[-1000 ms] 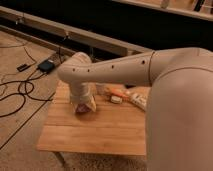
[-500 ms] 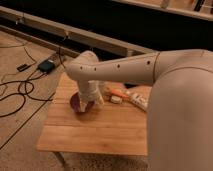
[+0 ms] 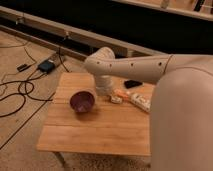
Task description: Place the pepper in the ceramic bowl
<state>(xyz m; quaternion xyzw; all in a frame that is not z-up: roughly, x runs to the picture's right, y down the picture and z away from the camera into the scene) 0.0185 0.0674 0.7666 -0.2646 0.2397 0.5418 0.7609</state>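
The dark purple-maroon ceramic bowl (image 3: 82, 101) stands upright on the left part of the wooden table (image 3: 100, 132). The small orange pepper (image 3: 121, 93) lies on the table to the right of the bowl, beside a small white block (image 3: 116, 99). My gripper (image 3: 103, 89) hangs from the pale arm just behind and to the right of the bowl, left of the pepper and well above the table. Nothing shows inside the bowl.
A longer white tube-like packet (image 3: 141, 103) lies right of the pepper. A dark flat object (image 3: 132, 83) lies near the table's back edge. Cables and a small black box (image 3: 46, 65) lie on the floor at left. My arm's bulk covers the right side.
My gripper has moved from over the bowl to the right and back, so the bowl is now in plain sight. The bowl and pepper have not moved.
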